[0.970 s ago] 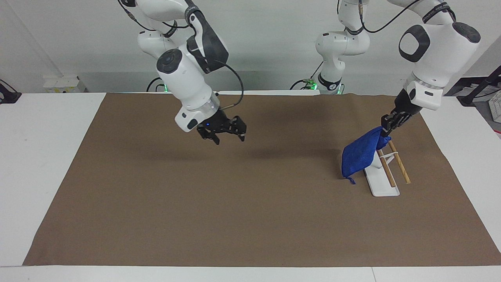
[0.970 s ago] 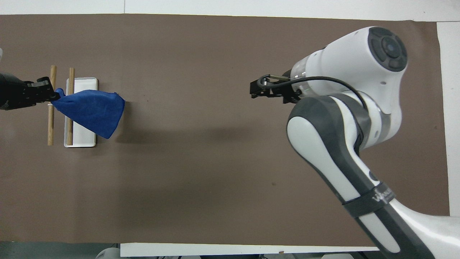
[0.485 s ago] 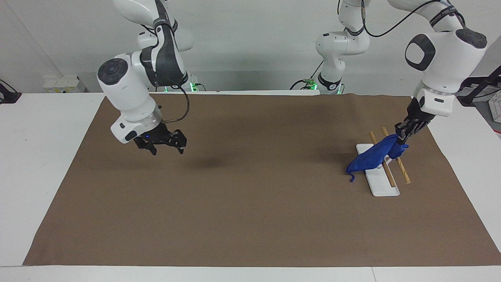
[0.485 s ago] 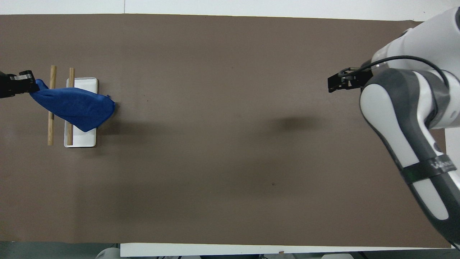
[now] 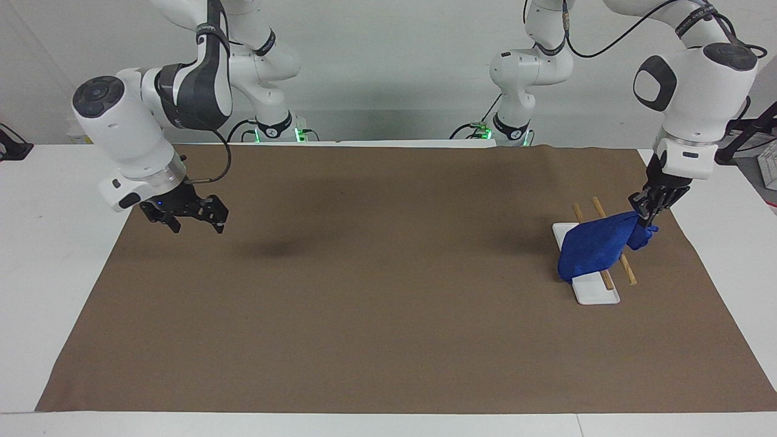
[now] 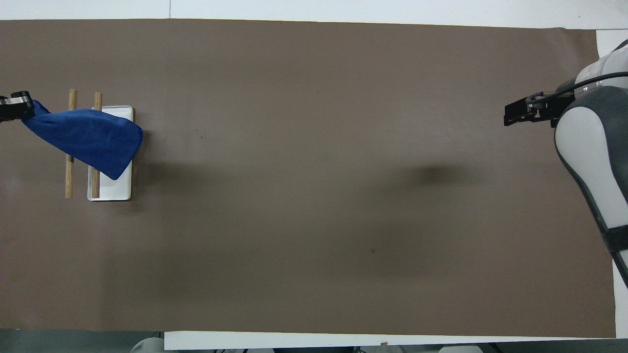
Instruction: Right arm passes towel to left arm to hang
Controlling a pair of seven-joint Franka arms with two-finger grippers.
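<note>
The blue towel (image 5: 593, 247) (image 6: 88, 139) lies draped across the two wooden rails of a small rack (image 5: 625, 267) (image 6: 69, 174) with a white base (image 5: 596, 294) (image 6: 113, 189), at the left arm's end of the table. My left gripper (image 5: 644, 213) (image 6: 19, 109) is shut on the towel's upper corner, just past the outer rail. My right gripper (image 5: 191, 217) (image 6: 510, 116) hangs open and holds nothing, above the mat at the right arm's end.
A brown mat (image 5: 388, 291) (image 6: 314, 220) covers most of the white table (image 5: 54, 200). A dark cable loops from the right arm's wrist.
The left gripper pulled the towel outward over the rails, so it now drapes across both. The right arm swung away from the middle toward its own end of the table.
</note>
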